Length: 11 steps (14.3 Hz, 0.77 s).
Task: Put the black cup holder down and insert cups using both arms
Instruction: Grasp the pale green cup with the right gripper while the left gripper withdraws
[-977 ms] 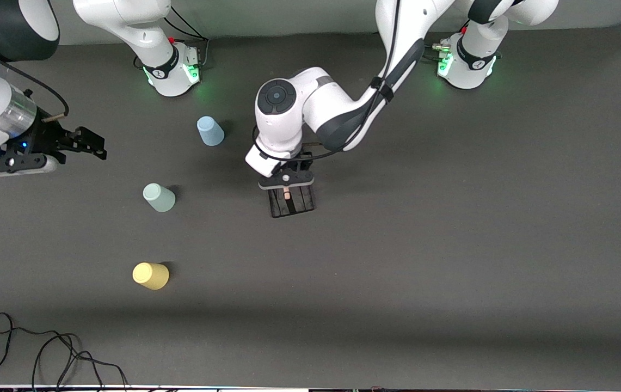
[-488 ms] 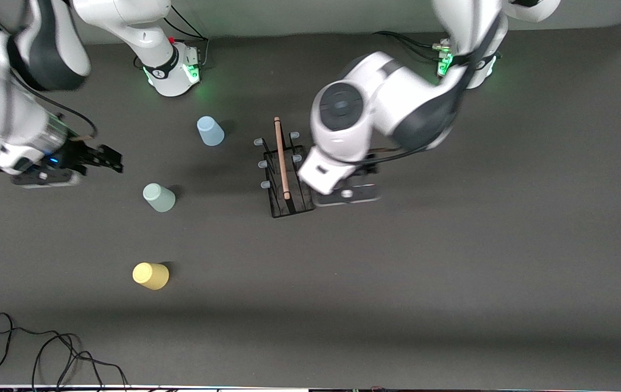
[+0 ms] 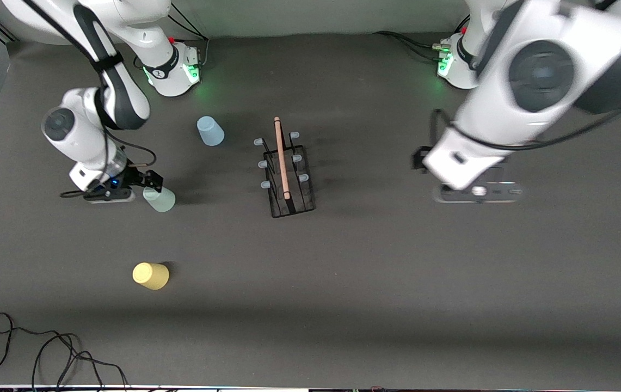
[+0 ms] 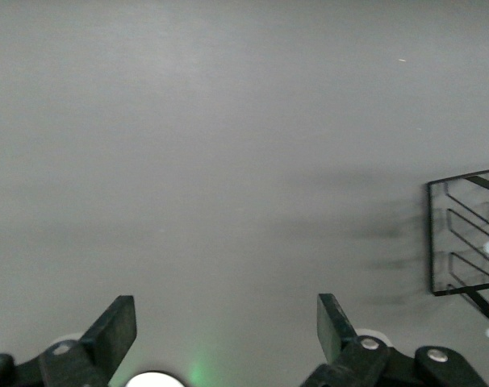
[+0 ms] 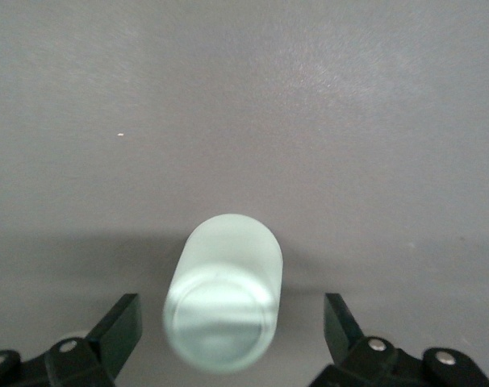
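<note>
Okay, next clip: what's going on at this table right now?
The black cup holder stands mid-table with no cups on its pegs. The left end effector is open, holding nothing, over bare table toward the left arm's end. The right end effector is open just above the pale green cup, not yet closed on it. The light blue cup and yellow cup sit untouched on the table, upside down.

Even overhead light, motion-blurred left arm (image 3: 528,103)

Two white jointed arms (image 3: 528,92) with dark bands, black cables, black grippers.
</note>
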Motion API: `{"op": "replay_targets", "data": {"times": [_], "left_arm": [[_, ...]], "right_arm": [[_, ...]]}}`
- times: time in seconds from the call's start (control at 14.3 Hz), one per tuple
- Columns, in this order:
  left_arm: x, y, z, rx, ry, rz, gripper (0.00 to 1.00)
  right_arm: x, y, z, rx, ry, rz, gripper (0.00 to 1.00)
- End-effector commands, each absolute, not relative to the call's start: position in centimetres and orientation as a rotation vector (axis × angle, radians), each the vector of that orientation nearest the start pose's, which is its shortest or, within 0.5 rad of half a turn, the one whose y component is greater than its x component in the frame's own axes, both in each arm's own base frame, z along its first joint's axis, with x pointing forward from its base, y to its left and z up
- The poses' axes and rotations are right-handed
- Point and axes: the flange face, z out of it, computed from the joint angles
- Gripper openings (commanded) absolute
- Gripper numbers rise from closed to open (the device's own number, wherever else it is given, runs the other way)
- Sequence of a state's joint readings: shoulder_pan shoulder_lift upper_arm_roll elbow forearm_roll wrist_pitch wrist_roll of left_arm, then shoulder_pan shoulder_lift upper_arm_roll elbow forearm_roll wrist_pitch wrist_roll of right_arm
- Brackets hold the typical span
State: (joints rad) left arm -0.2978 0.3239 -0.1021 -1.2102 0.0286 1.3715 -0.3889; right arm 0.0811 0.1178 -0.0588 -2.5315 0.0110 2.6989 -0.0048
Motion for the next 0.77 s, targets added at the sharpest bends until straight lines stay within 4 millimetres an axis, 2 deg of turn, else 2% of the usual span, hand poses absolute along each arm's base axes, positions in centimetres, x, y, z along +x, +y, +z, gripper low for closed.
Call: {"op": "replay_targets", "data": {"times": [0.0,0.14,0.35,0.42,0.56,0.7], "left_arm": [[58.4,-17.5,59.1,-3.065,0.058,0.243,1.00],[58.9,-13.8,58.5,-3.022,0.067,0.265,1.00],[59.5,-10.0,57.6,-2.993,0.120,0.286,0.99],[59.7,-9.0,57.3,-2.996,0.140,0.291,0.99],[60.1,-6.5,57.1,-3.014,0.243,0.299,0.99],[60.1,-5.2,57.2,-3.018,0.228,0.302,1.00]], "right_arm": [[47.2,1.0,20.4,-3.152,-0.051,-0.083,1.00],[47.2,1.1,20.4,-3.152,-0.049,-0.078,0.99],[47.4,1.2,21.3,-3.152,-0.053,-0.037,0.57],[47.5,1.2,22.0,-3.150,-0.048,-0.020,0.47],[47.7,1.5,23.7,-3.147,-0.050,-0.005,0.34],[48.9,1.6,27.4,-3.144,-0.054,-0.020,0.31]]}}
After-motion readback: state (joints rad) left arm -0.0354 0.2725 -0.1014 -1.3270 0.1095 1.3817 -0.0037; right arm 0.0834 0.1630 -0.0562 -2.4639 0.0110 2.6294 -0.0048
